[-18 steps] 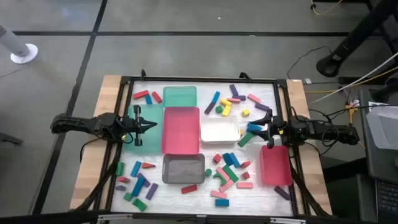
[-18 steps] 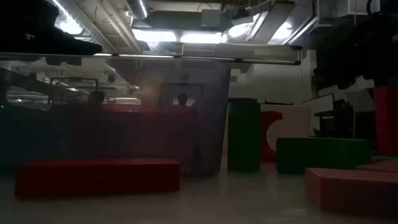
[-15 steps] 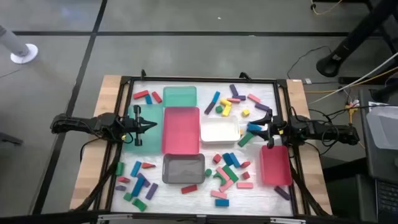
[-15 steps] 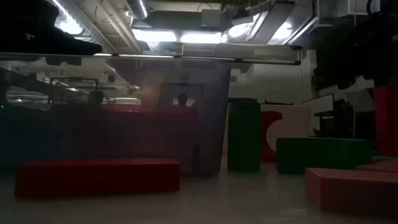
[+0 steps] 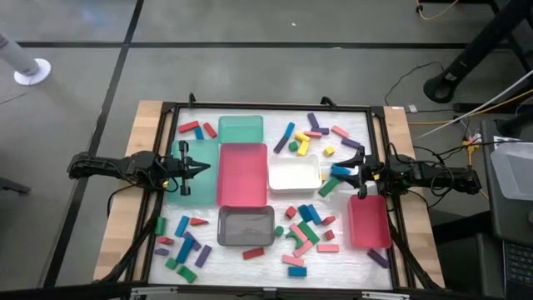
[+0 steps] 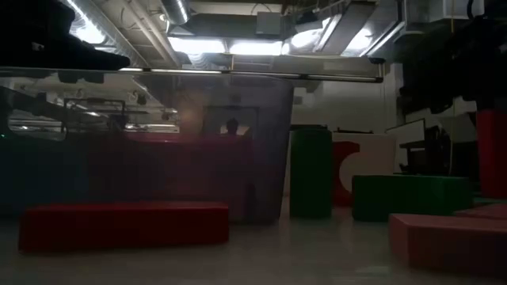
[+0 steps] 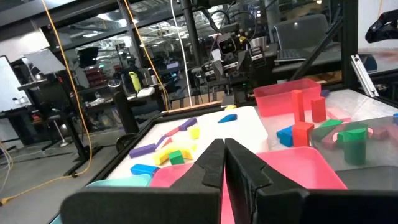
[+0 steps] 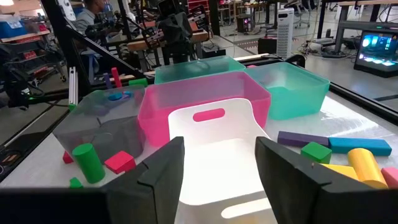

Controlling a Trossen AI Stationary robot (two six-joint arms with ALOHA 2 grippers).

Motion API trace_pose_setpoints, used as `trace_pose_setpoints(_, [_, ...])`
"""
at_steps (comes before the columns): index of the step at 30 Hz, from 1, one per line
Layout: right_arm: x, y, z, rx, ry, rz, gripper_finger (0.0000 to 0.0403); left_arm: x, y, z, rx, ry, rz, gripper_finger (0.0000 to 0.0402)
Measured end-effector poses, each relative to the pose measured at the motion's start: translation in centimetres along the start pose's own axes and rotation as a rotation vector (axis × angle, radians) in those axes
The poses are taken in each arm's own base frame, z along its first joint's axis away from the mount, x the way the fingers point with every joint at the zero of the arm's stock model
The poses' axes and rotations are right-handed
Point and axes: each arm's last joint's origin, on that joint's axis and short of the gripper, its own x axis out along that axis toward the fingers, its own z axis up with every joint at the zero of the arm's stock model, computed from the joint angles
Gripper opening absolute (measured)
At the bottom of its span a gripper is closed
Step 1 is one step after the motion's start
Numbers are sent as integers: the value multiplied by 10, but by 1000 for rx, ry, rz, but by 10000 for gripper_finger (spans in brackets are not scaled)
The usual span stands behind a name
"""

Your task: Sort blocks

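Nothing has moved since the earlier frames; both arms stay as they were. At the desk's (image 5: pixel 250 117) left edge the left pincer (image 5: pixel 202 167) is closed and empty, above a teal tray (image 5: pixel 185 190), touching nothing. At the right edge the right pincer (image 5: pixel 343 173) is open and empty, just beside the white tray (image 5: pixel 293 176). Between them the pink tray (image 5: pixel 242 173) fills the middle. Blocks (image 5: pixel 304 143) lie scattered near the far edge and in both near corners, leaving little free room.
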Motion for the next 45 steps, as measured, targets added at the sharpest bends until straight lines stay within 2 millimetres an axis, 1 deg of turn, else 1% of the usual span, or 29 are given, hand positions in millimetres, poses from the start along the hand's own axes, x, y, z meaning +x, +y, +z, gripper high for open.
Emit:
trace_pose_setpoints(20, [0, 0, 0, 0, -2, -8, 198, 0, 0, 0, -8, -2, 1, 1])
trace_pose_setpoints(23, [0, 0, 1, -10, -19, -7, 198, 0, 0, 0, -34, -5, 2, 1])
trace_pose_setpoints(31, [0, 0, 2, -23, -38, -5, 198, 0, 0, 2, -27, -23, 6, 1])
trace_pose_setpoints(34, [0, 0, 3, 22, -39, -3, 198, 0, 0, 2, -86, -23, 2, 1])
trace_pose_setpoints(37, [0, 0, 3, 29, -44, -3, 198, 0, 1, 3, -172, -36, 3, 1])
trace_pose_setpoints(41, [0, 0, 4, 29, -50, -21, 198, -1, 3, 11, -271, -121, 14, 1])
trace_pose_setpoints(45, [0, -1, 4, 17, -57, -57, 198, -3, 6, 21, -295, -230, 32, 1])
